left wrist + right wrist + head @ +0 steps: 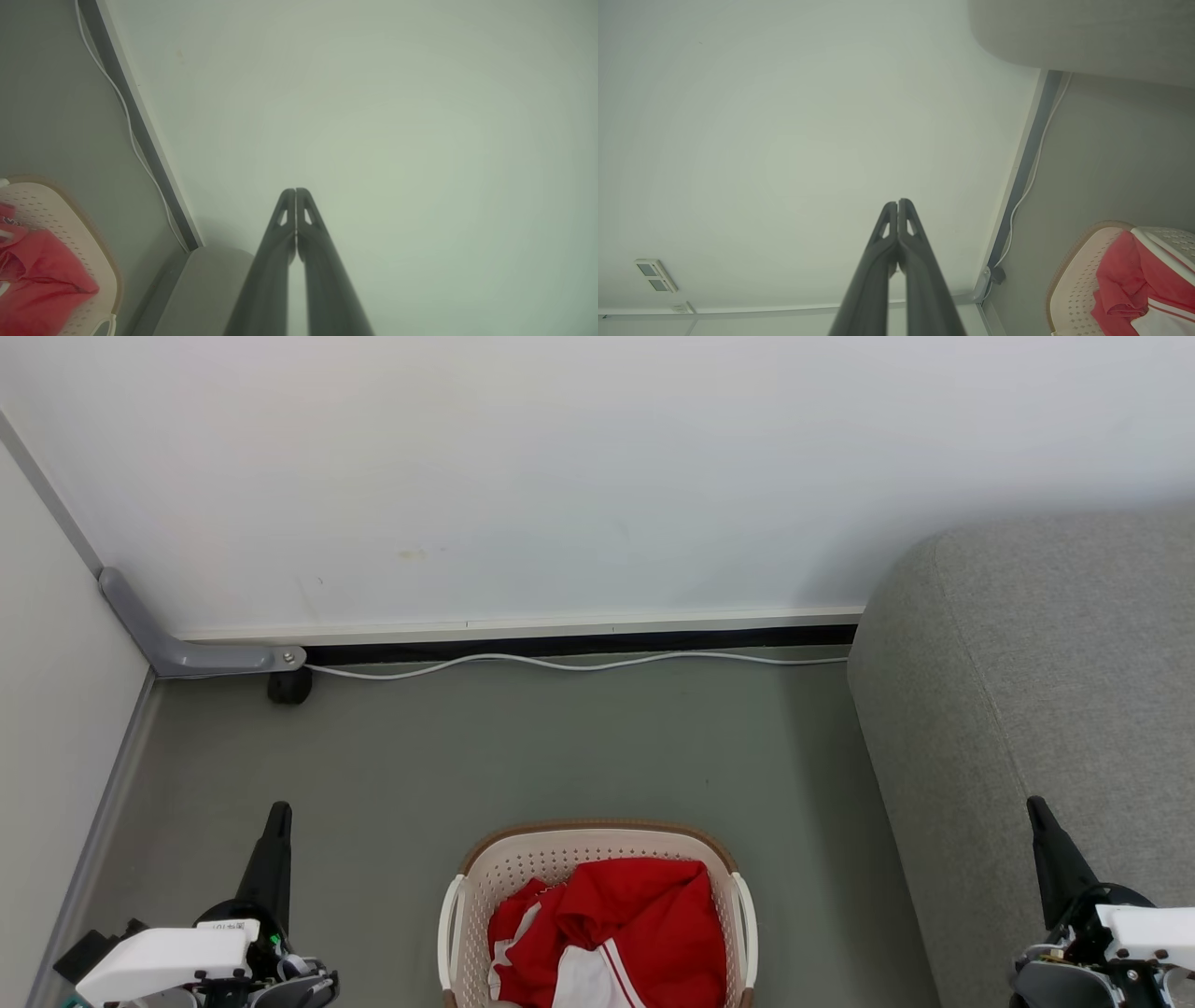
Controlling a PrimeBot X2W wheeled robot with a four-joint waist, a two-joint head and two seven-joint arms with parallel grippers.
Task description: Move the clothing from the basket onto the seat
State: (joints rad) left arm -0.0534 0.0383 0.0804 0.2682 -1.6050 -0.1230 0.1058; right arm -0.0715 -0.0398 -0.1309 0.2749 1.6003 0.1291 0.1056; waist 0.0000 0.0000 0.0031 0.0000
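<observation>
The clothing lies heaped in the basket, which stands on the floor at the near middle of the scene, between the two arms. It is a crumpled red pile with a white panel and striped trim at its near edge; how many pieces it holds I cannot tell. The seat rises to the right of the basket, with a strip of floor between them.

The left gripper hangs to the left of the basket and the right gripper to the right, in front of the seat's side. Each has its fingers pressed together on nothing, well apart from the fabric. The task looks to be at its start.

The fabric looks thin, soft and light: it should sag and trail, and one piece may drag another along. The raised fold at the far middle of the heap, where the red cloth bunches, seems the best place to pinch, since a ridge gives the long fingers something to close on. A shallow grip on a flat patch would probably slip. The jaws must open before going down, and a trailing hem could catch on the basket's rim or its white handles
</observation>
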